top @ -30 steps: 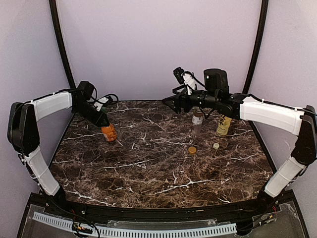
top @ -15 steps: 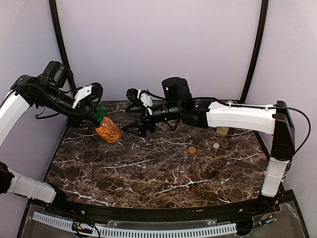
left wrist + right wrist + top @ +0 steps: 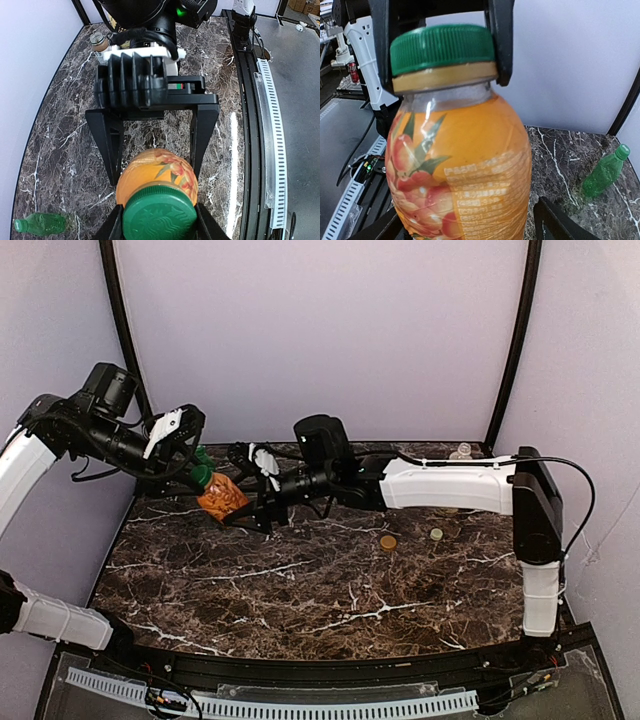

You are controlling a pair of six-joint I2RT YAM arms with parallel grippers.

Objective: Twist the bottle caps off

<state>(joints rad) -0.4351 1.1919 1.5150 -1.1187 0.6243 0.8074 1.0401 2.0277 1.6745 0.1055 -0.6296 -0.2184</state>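
While the left claw (image 3: 198,472) is pinching the green cap (image 3: 201,477) of the orange juice bottle (image 3: 222,498), the top view is showing this bottle lifted off the surface (image 3: 300,590) and tilted, with its bottom pointing toward the right arm. The right claw (image 3: 238,508) is reaching across to it with its fingers spread on both sides of the body. I judge it is getting ready to grip the body, so that one arm can turn against the other. Well to the right of the bottle, a golden-brown cap (image 3: 387,541) and a cream-white cap (image 3: 436,534) are lying loose on the surface, so two caps seem already off.

From the left wrist, the green cap (image 3: 159,217) is sitting tightly between the left fingers. The right fingers are standing just beside the bottle's sides, and I cannot tell whether they are touching it.

From the right wrist, the cap is looking fully seated on the neck. Beyond the orange juice bottle, a slim green bottle (image 3: 605,172) is waiting on the surface with its own cap on.
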